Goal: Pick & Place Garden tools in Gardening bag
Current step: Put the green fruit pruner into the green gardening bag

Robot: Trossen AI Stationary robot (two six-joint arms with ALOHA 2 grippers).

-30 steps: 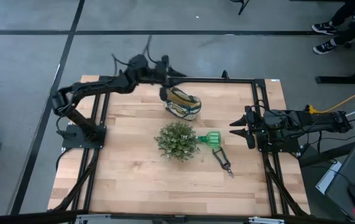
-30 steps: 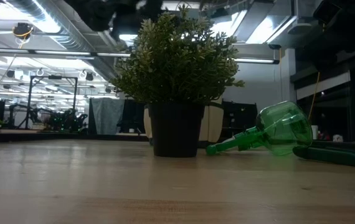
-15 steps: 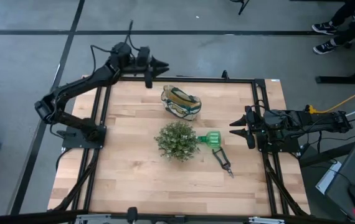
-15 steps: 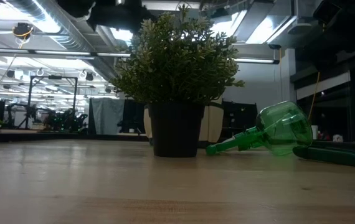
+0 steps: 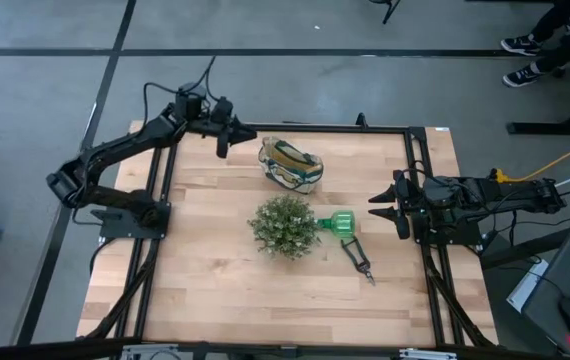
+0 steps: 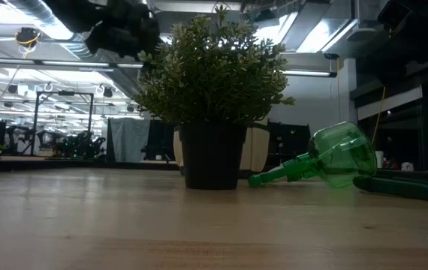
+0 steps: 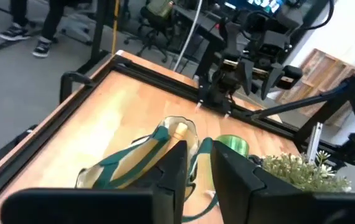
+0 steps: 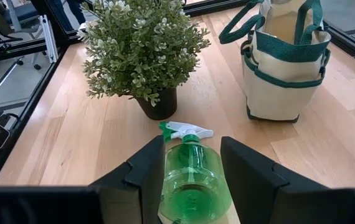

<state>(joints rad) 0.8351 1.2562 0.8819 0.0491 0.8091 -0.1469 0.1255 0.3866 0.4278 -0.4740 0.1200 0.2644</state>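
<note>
1. Surface (image 5: 215, 290): left arm sits over the far left corner, right arm at the right edge; I judge the right one should take this pick, it's closer to the loose tools.
2. Plant (image 5: 285, 226): stands mid-surface, just beside the green tool; not a task item, so come in from the right side and don't brush it.
3. Gardening bag (image 5: 291, 165): upright behind the plant, mouth up, a pale wooden handle (image 7: 179, 129) already showing inside; drop from above the mouth, clear of the loops.
4. Green plastic tool (image 5: 339, 224): lies on its side right of the plant; round body may roll, so grip the neck.
5. Pruning shears (image 5: 361, 261): flat, just in front of the green one; leave till after.
6. Right tool (image 8: 193, 143): jaws wide, empty, aimed at the green one; left tool (image 7: 199, 149): narrow gap, empty.
</note>
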